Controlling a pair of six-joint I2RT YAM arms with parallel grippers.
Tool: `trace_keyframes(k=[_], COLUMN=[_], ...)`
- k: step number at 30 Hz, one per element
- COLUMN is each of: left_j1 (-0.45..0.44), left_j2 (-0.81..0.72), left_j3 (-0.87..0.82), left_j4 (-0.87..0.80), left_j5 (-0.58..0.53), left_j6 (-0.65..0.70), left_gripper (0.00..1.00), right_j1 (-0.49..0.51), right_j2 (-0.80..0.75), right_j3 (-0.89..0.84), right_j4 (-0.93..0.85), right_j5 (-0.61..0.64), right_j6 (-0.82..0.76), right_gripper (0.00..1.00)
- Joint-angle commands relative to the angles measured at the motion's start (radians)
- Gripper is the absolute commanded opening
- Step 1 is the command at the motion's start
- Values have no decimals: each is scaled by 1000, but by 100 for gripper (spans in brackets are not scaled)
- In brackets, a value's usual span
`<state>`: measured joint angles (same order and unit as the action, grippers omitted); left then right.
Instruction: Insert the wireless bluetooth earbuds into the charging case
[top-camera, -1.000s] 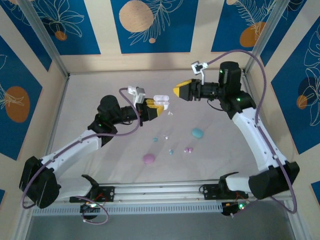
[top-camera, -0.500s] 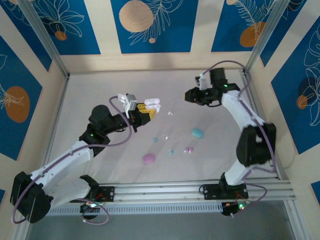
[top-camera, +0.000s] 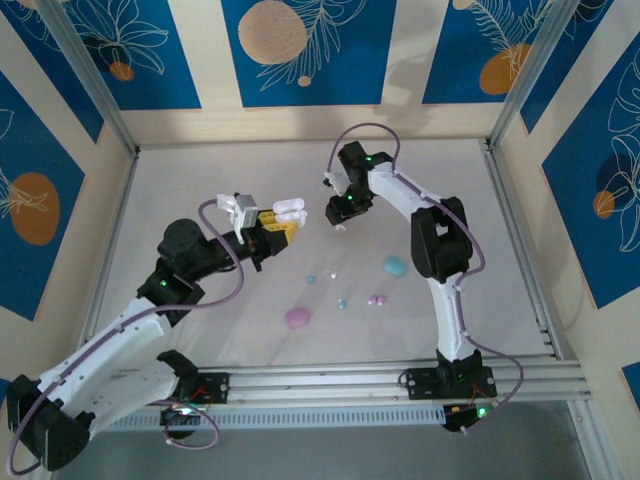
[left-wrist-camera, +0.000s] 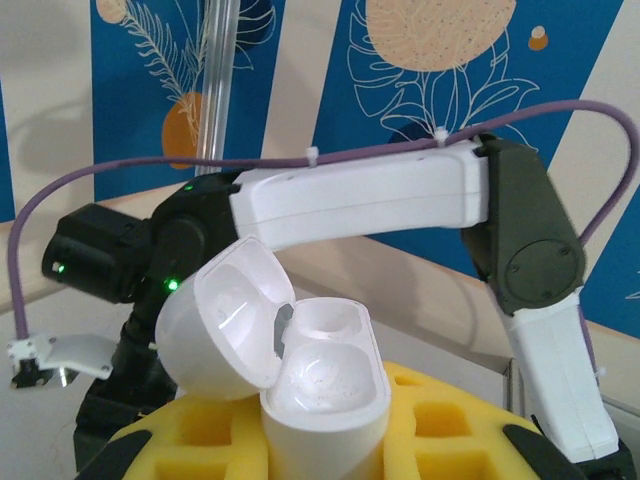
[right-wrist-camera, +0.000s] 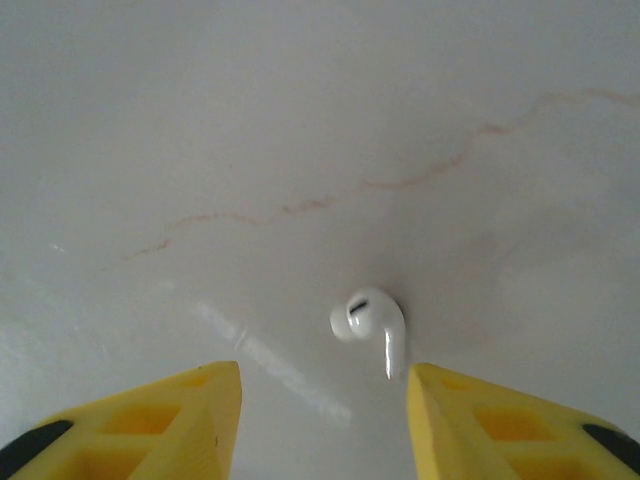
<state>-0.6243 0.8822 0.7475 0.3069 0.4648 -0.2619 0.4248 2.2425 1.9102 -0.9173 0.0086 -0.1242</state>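
Pick-up step, as it appears: the right claw, jaws spread, hovers over a white earbud lying between its fingers, the left claw clamps the open case, and next probably comes a straight descent and gentle closing.

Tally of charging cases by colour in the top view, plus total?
white case: 1 (lid open, held in the left gripper)
teal case: 1 (on the table)
pink case: 1 (on the table)
Total: 3
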Motion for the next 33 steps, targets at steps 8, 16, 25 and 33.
trace_keyframes(k=[8,16,25,33], left_j1=[0,0,-1,-1], left_j2=[-32,-28,-19,-26], left_j3=[16,17,26,19], left_j4=[-45,-37,-34,-45], left_j5=[-30,-27,-28,-31], left_j6=[48,49,53,37], left_gripper=[10,10,10,10], right_j1=[28,40,54,54], right_j2=[134,167,182,167], right_j3=[144,154,159,137], right_j4=[-122,-118,-129,-154], right_j5=[83,109,126,123], right_j6=[-114,-139,-153,-54], right_gripper=[50,50,43,33])
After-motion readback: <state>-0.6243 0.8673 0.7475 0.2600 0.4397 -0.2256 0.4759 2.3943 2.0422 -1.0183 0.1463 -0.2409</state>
